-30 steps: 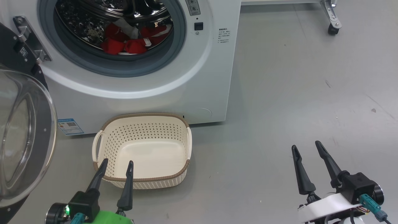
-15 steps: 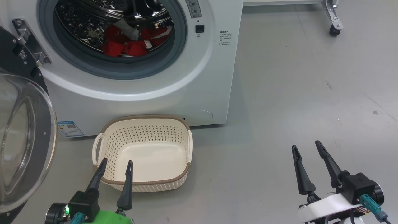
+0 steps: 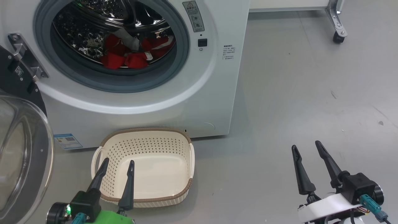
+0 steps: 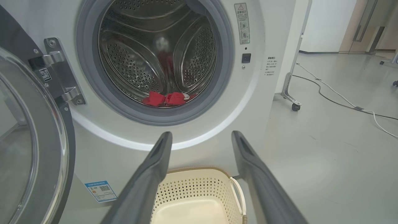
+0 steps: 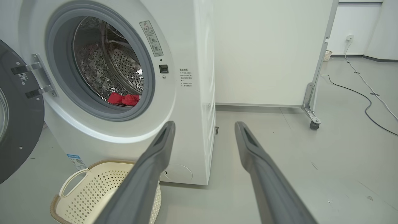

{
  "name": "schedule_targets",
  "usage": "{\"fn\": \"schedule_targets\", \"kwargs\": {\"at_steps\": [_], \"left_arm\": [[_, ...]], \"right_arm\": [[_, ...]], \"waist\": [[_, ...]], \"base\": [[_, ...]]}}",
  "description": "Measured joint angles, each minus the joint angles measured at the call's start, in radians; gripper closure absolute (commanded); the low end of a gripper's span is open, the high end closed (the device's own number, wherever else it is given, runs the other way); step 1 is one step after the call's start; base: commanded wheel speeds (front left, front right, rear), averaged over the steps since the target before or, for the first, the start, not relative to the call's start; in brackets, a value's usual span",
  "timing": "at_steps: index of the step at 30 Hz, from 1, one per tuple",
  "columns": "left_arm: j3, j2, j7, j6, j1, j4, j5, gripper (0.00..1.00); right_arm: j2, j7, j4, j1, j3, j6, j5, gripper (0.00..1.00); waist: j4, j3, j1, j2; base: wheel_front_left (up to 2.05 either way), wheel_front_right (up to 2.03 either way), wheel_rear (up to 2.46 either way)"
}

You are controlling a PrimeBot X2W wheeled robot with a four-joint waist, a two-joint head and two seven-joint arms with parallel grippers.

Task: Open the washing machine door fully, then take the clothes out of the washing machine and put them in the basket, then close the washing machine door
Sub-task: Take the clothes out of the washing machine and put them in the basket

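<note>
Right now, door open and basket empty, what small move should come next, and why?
Probably lift the left fingers forward toward the drum: the clothes lie inside it, the basket is empty, and those fingers stand open, holding nothing.

The right gripper (image 5: 205,124) pokes up from the bottom. Its two dark fingers (image 5: 149,174) are spread wide, with nothing between them. Past them stands the big white washing machine (image 5: 192,46). Its round door (image 5: 18,124) is swung open at the left, held on by shiny hinges (image 5: 39,91). A grey rubber ring (image 5: 56,68) goes round the hole. Some red clothes (image 5: 122,99) lie at the bottom of the shiny drum (image 5: 124,65). The cream basket (image 5: 102,186) sits on the grey floor (image 5: 311,174), just in front of the machine. To the right is a white board (image 5: 264,53) on a little wheel (image 5: 314,125). A dark cable (image 5: 368,104) runs across the floor.
</note>
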Motion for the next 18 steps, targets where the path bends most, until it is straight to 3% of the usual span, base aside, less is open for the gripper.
{"fn": "schedule_targets", "kwargs": {"at_steps": [18], "left_arm": [[0.001,0.000,-0.001,0.010,0.000,-0.002,0.005,0.00]], "right_arm": [[0.000,0.000,0.000,0.009,0.007,0.000,0.006,0.00]], "waist": [[0.003,-0.004,-0.0001,0.0000]], "base": [[0.70,-0.70,0.00]]}}
